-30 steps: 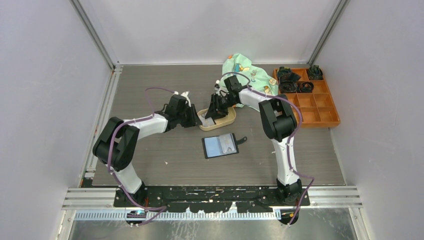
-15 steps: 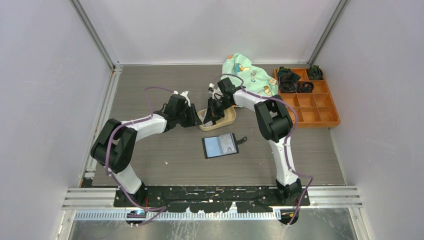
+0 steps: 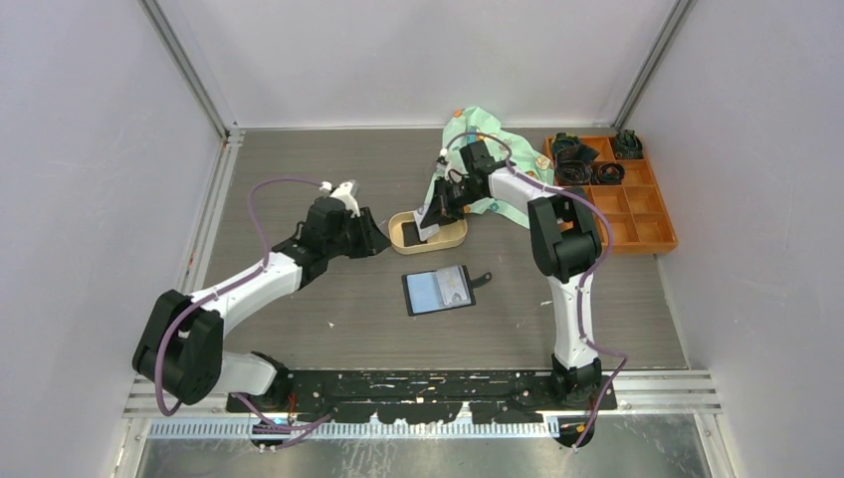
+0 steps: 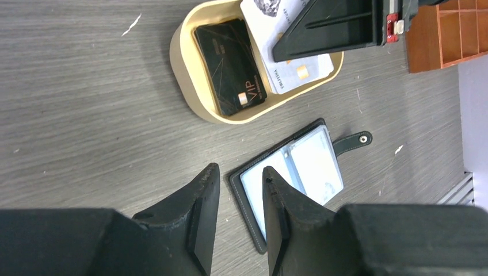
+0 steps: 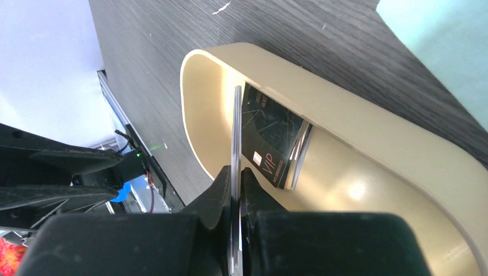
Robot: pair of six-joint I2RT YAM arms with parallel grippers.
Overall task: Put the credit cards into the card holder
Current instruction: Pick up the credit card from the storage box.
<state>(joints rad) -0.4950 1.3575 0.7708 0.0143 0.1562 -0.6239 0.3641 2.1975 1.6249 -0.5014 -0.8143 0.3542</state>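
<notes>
**A:** What's ur R pincer (image 5: 236, 178) doing?

**B:** It's pinched tight on a white card (image 5: 236, 115). I see the card's broad face & thin edge. I grab it that way bc a flat card is hard to pick up. It's in the tray (image 5: 345, 109). Can't tell if it's off the bottom yet.

**A:** Other cards?

**B:** A black card (image 4: 230, 66) lies flat in the tray by the wall. More pale card shows under my R pincer, idk how many.

**A:** And ur L pincer (image 4: 240, 172)?

**B:** Part way open, nothing in it. It hangs over the table (image 4: 86, 115), just beside the wallet (image 4: 299, 172). It's not holding the wallet down.

**A:** Wallet ready?

**B:** Yep. It lies open & flat near the tray, pockets up, tab out to the side. That way a card can slide in.

**A:** Next?

**B:** Prob lift the card out, bring it to the wallet, push it in a pocket. It's thin & slick, so it could slip.
</notes>
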